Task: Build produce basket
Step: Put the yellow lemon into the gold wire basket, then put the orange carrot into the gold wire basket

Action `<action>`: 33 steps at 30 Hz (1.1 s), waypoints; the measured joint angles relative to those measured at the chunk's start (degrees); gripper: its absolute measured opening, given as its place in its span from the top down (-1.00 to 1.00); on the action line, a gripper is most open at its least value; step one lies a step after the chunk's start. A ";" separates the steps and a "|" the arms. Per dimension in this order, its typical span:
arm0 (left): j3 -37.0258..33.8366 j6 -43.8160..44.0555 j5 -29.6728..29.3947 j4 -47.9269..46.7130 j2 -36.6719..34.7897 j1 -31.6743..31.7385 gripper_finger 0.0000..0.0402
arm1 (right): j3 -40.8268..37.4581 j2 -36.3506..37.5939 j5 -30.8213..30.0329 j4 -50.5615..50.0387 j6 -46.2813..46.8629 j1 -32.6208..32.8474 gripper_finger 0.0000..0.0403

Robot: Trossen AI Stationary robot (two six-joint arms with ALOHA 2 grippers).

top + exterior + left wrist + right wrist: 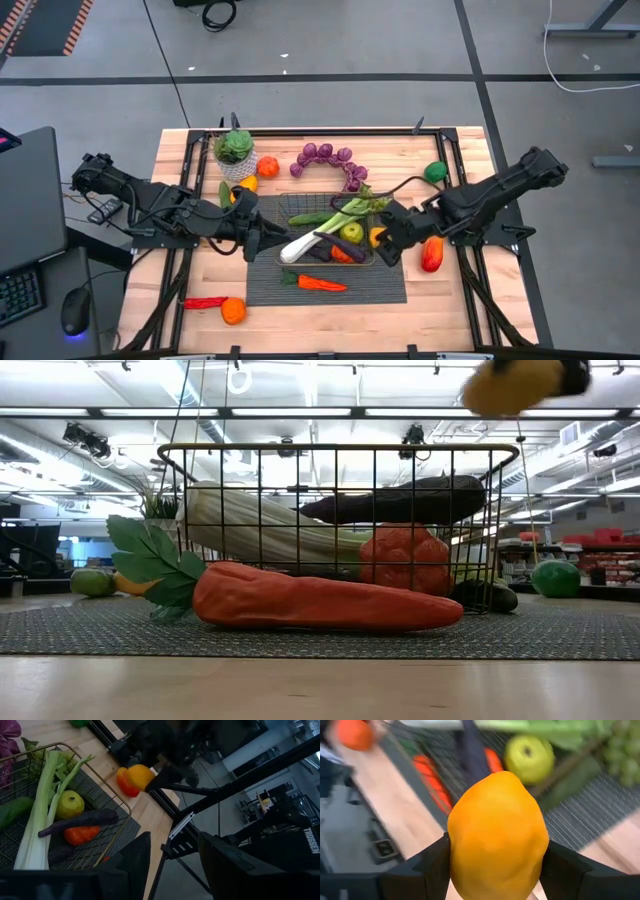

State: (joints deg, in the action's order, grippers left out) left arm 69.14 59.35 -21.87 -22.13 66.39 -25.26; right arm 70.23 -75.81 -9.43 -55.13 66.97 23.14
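Observation:
The brass wire basket point(300, 205) stands on a dark ribbed mat point(270, 290) at the table's middle. In it lie a leek point(320, 232), a green apple point(351, 233), a dark eggplant point(80, 820), a cucumber point(308, 218) and an orange-red piece point(81, 835). My right gripper point(383, 238) hangs at the basket's right end, shut on a yellow-orange fruit point(497, 835). At the basket's left end my left gripper point(175, 865) stands open, with nothing between its fingers. A carrot point(320, 600) lies on the mat, near side of the basket. My right gripper pinches the yellow-orange fruit by its two opposite sides point(457, 850) between its two fingers point(432, 865). The fingers come slanting down from the table's right. The fruit is lifted clear, above the height of the basket's rim point(510, 385).
A red pepper point(432, 253) lies on the table right of the basket. A string of purple onions, an orange point(268, 166), a potted plant point(236, 152) and a green fruit point(435, 171) sit along the far side. A red chili point(205, 301) and an orange point(233, 310) lie near left.

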 joint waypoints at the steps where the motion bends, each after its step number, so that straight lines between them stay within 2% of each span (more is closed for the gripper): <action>1: 0.00 0.00 0.00 0.00 0.00 0.00 0.14 | 0.87 0.00 -0.04 0.16 -0.96 -0.48 -0.25; 15: -0.01 0.07 0.00 0.04 0.00 0.00 0.14 | 2.83 -2.83 -2.05 13.15 -13.60 -8.45 -0.28; 24: -0.02 0.07 0.00 0.07 -0.01 -0.09 0.14 | 2.79 -3.64 -1.06 14.92 -16.25 -12.88 -0.69; 29: -0.02 -0.04 0.00 0.02 -0.01 -0.09 0.14 | 2.79 -3.61 3.44 19.37 -16.34 -13.06 -0.93; 33: -0.02 -0.64 0.00 -0.11 -0.02 -0.09 0.14 | 2.81 -4.14 5.94 24.76 -18.90 -9.98 -0.96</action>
State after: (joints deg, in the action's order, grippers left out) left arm 69.12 58.71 -21.87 -22.24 66.37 -25.34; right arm 73.03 -79.95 -3.49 -30.37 48.08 13.15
